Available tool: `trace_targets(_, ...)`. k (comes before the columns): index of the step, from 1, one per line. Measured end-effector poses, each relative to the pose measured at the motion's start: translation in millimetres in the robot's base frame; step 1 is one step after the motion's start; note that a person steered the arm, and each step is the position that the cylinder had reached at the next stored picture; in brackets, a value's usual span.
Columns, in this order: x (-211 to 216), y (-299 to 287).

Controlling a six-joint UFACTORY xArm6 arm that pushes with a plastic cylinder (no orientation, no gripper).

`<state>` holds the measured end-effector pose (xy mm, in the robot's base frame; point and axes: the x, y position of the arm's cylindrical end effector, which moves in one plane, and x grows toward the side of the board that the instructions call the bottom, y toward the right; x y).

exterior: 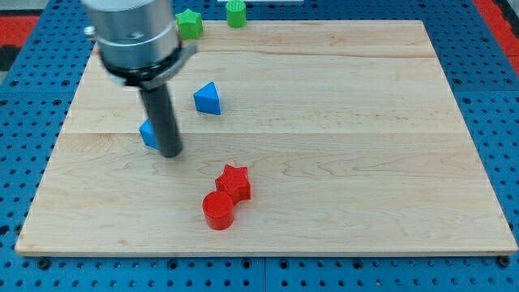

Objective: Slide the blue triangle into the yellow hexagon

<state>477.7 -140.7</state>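
Note:
A blue triangle [208,98] lies on the wooden board [340,162], left of centre. My tip [169,151] rests on the board below and left of it, a short way apart. A second blue block [147,133], shape unclear, sits right beside the rod on its left, partly hidden by it. No yellow hexagon shows in the view.
A red star [234,182] and a red cylinder [218,210] touch each other below the centre. A green star [189,23] and a green cylinder [236,12] sit at the board's top edge. The arm's grey body [134,36] covers the top left.

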Motion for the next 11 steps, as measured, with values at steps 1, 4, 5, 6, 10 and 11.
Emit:
trace_targets(1,-62.7,-21.1)
trace_targets(4,-57.7,8.9)
trace_targets(5,-69.6,86.5)
trace_targets(6,-145.2,94.2)
trace_targets(10,-198.4,13.5)
trace_targets(11,-120.2,53.2)
